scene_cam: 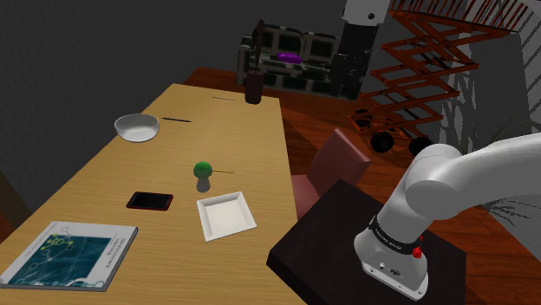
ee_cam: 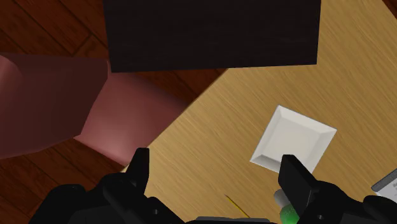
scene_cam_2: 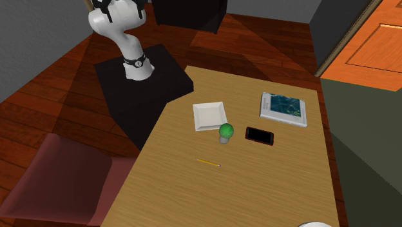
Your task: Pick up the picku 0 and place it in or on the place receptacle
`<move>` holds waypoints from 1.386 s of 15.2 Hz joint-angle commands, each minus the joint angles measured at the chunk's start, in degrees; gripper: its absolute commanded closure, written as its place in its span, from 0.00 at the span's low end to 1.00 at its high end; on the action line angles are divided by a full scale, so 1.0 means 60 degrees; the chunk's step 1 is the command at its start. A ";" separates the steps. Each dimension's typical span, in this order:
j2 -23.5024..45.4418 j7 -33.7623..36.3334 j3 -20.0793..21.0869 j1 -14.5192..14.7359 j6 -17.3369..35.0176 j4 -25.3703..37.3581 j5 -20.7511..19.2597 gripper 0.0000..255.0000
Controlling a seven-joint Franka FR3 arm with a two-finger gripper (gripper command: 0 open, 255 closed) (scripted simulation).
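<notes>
A small green ball on a grey base [scene_cam: 202,171] [scene_cam_2: 225,132] stands upright near the middle of the wooden table [scene_cam: 104,182], just beyond a white square plate [scene_cam: 225,215] [scene_cam_2: 209,116] [ee_cam: 294,140]. A white bowl [scene_cam: 137,127] sits farther along the table. My gripper [ee_cam: 217,181] is open, high above the table's edge, with nothing between its fingers. The green ball [ee_cam: 289,213] peeks out beside one finger, far below it. A thin yellow pencil [scene_cam_2: 208,162] [ee_cam: 235,205] lies near the green ball.
A red-edged black phone [scene_cam: 149,201] [scene_cam_2: 259,135] and a blue-covered book [scene_cam: 65,253] [scene_cam_2: 283,106] lie on the table. A reddish chair [scene_cam: 334,165] [scene_cam_2: 64,180] stands at the table's long side, next to the black stand [scene_cam: 364,251] [scene_cam_2: 138,84]. A dark bottle [scene_cam: 252,82] is at the far end.
</notes>
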 commanded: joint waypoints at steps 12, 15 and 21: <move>0.3624 0.0697 0.0514 0.0258 0.2298 0.0639 0.0562 0.00; 0.4709 0.0859 0.0639 0.0323 0.2778 0.1066 0.0657 0.00; 0.6939 0.1164 0.0853 0.0466 0.3488 0.2235 0.0769 0.00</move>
